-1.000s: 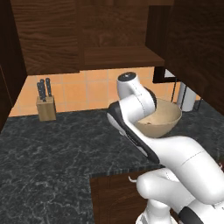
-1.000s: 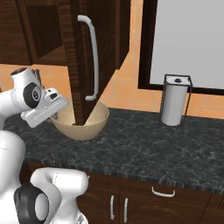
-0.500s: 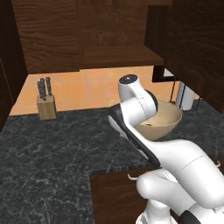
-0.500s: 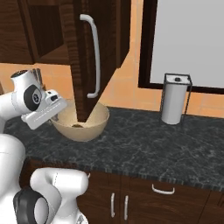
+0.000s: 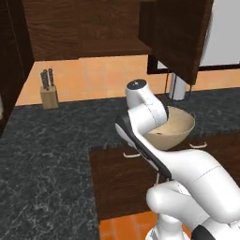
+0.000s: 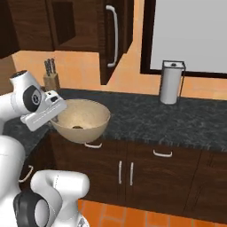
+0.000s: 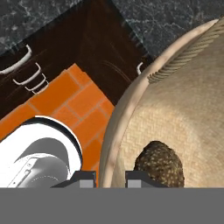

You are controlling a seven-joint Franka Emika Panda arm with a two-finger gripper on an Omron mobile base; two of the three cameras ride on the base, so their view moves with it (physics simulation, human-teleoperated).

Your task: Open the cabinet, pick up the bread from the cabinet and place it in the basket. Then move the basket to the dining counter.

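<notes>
Jaws clench the rim of the basket (image 7: 131, 109), one fingertip (image 7: 141, 176) inside the wall and the other outside it; the gripper (image 6: 56, 116) holds it lifted off the black marbled worktop (image 6: 168, 119), out over the lower cupboard fronts (image 6: 146, 173). Bread (image 7: 159, 164) lies in the basket's bottom. Behind, the cabinet (image 6: 116, 37) door stands open, near a knife block (image 5: 48, 92) and a paper towel roll (image 6: 172, 82).
</notes>
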